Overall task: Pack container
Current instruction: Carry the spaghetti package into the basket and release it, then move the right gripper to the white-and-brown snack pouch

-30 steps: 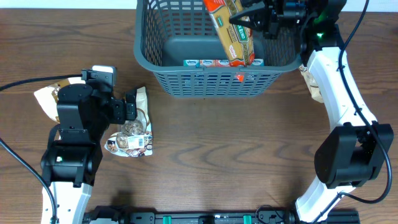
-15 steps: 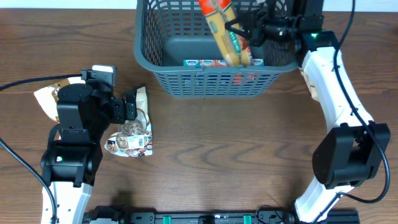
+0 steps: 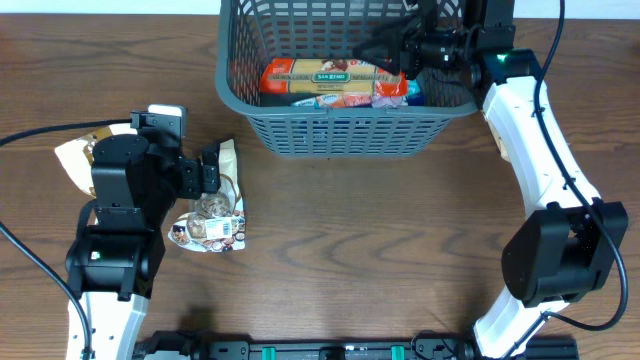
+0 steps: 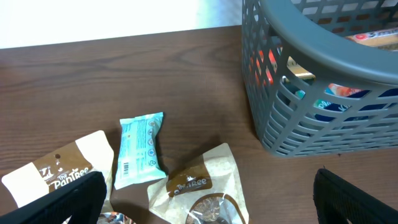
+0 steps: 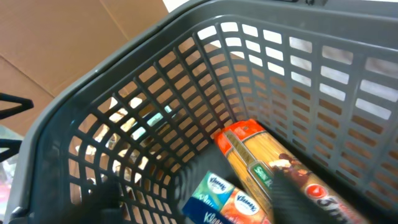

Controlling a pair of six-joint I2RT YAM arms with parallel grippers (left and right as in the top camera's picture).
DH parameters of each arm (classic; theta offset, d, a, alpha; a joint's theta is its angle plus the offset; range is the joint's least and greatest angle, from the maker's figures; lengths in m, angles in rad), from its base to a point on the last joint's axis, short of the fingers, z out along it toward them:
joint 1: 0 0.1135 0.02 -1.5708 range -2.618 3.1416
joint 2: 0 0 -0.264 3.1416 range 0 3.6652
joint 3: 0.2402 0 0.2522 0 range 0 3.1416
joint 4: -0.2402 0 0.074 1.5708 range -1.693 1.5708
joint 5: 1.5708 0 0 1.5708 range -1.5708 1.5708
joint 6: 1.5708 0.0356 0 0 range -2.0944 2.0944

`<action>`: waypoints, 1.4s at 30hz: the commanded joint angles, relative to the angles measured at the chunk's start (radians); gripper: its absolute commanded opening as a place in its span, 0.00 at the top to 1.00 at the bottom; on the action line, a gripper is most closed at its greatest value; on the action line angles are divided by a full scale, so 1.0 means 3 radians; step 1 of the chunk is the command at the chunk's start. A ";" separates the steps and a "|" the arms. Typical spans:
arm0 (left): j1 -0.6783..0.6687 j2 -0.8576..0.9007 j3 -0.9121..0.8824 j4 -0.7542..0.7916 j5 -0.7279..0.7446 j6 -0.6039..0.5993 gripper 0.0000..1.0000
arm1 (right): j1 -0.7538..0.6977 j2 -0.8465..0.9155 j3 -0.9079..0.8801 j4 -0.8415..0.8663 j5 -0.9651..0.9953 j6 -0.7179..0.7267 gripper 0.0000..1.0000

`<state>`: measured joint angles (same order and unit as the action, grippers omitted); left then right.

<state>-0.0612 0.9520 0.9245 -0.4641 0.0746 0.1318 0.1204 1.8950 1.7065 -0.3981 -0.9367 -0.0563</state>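
Container [image 3: 330, 135] sits at the far middle of the table [image 3: 350, 250], and the right gripper [image 3: 398, 50] hangs inside its right end. Its fingers are spread with nothing between them, as far as the blurred wrist view shows. Just beside it a long pasta packet [image 3: 335, 75] lies flat on the solid base, its long axis along the basket's long side. It is glossy orange and cream film, with small tissue packs [image 5: 224, 199] tucked against it. The walls are stiff dark grey plastic lattice under a smooth rim. Well apart, the left gripper [image 3: 212, 170] has its fingers wide too, over crinkly snack pouches [image 4: 199, 186] and a pale blue wrapped bar [image 4: 141, 149] lying lengthwise away from the fingers. I judge the left arm nearer these, with the container ahead and to its right
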 commanded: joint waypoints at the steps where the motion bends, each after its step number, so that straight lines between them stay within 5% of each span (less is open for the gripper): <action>1: -0.0009 0.0000 0.0048 0.0008 -0.0027 0.0022 0.01 | 0.0015 -0.0109 0.0090 0.0098 0.0173 0.0023 0.18; 10: -0.0009 0.0000 0.0048 0.0009 -0.0028 0.0024 0.01 | -0.0036 -0.0397 0.0395 0.0421 0.1151 0.0347 0.01; 18: -0.0009 0.0001 0.0048 0.0011 -0.0028 0.0023 0.01 | -0.0036 -0.0952 0.0679 -0.0628 0.3374 0.0371 0.01; 22: -0.0009 0.0001 0.0048 0.0009 -0.0028 0.0023 0.01 | -0.0084 -0.1066 0.0679 -0.1329 0.3989 0.0371 0.01; 30: -0.0009 0.0001 0.0048 0.0006 -0.0028 0.0023 0.01 | -0.0547 -0.0781 0.0573 -0.2631 0.3830 0.0561 0.01; 36: -0.0009 0.0001 0.0048 0.0005 -0.0027 0.0023 0.01 | -0.0983 -0.0437 0.0538 -0.2703 0.3466 0.0450 0.01; 42: -0.0009 0.0001 0.0048 0.0005 -0.0028 0.0023 0.01 | -0.1294 -0.0080 0.0538 -0.2439 0.3017 -0.0417 0.01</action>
<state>-0.0612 0.9527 0.9249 -0.4641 0.0746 0.1318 -0.2382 1.8252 1.8763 -1.1465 0.0582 -0.0116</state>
